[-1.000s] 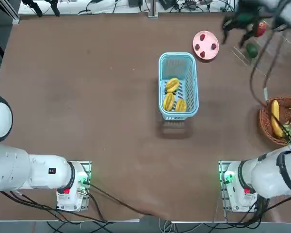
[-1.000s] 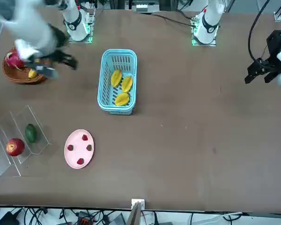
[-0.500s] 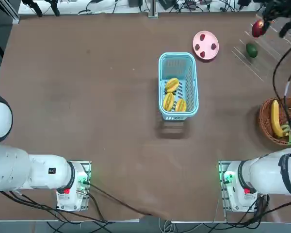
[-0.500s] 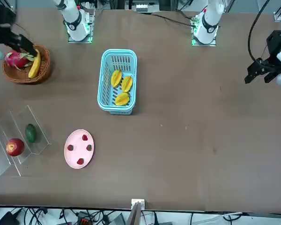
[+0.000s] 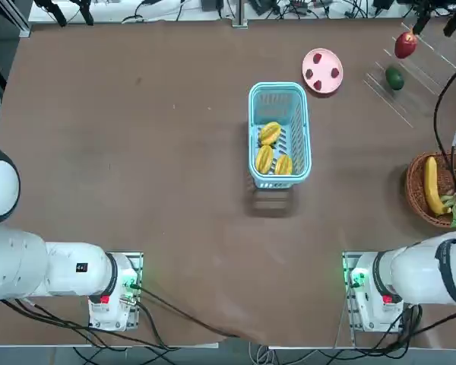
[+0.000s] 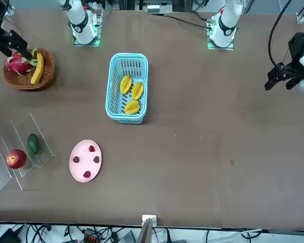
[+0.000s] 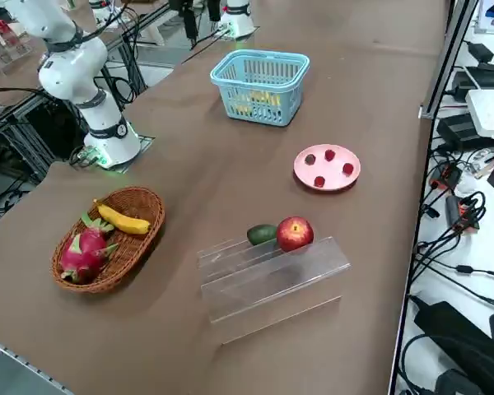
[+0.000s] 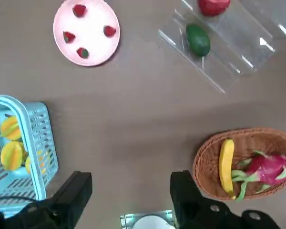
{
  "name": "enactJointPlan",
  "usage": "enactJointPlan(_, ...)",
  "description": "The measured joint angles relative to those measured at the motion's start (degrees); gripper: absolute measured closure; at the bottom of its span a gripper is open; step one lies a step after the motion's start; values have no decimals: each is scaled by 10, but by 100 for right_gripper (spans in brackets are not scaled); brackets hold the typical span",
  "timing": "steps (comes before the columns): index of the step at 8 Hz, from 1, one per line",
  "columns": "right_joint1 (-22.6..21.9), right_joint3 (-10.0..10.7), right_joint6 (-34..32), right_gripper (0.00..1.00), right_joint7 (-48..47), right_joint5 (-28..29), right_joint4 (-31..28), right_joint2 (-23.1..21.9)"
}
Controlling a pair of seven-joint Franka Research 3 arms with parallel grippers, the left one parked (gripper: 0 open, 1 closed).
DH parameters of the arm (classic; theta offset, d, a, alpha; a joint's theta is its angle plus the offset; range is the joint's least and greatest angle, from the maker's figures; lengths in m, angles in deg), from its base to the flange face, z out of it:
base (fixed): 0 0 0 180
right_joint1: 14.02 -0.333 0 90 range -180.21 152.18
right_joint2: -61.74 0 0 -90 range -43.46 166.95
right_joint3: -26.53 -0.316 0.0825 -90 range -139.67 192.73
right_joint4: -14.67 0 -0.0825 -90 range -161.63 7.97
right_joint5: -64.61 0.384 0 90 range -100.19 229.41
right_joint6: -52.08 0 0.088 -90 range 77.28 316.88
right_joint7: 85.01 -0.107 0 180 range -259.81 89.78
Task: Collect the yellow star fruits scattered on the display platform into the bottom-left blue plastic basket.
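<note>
Brown table, cables along the far edge, nothing else going on. Right gripper (image 8: 128, 200) is empty with fingers (image 8: 76, 191) apart, seen clearly in the wrist view; it hangs high above the table, looking straight down. In the top view only its dark tips show at the far right corner (image 5: 433, 17), beyond the rack. A second ago it was farther in over the table; now it has pulled up and out toward the table edge.

All three star fruits (image 5: 272, 149) sit inside the blue basket (image 5: 279, 93) mid-table, same spots as a second ago. Rack (image 7: 272, 276) holds only a red apple (image 7: 295, 233) and a green fruit (image 7: 263, 234), no yellow left on it. Pink plate (image 5: 322, 71) with small red berries sits between basket and rack; wicker basket (image 5: 418, 190) near the right arm base holds a banana and a dragon fruit, untouched.

Read: collection may not be done, this is just the arm's move up and out. Arm stretches long from its base, wrist level, jaws pointing down at the table
</note>
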Motion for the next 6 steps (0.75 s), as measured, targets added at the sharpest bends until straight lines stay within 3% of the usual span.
enactJointPlan(4, -9, -10, 0, 0, 2, -4, 51, 64)
enactJointPlan(5, 0, -25, 0, 0, 2, -9, 55, 73)
enactJointPlan(6, 30, -55, -2, 0, 2, -10, 58, 76)
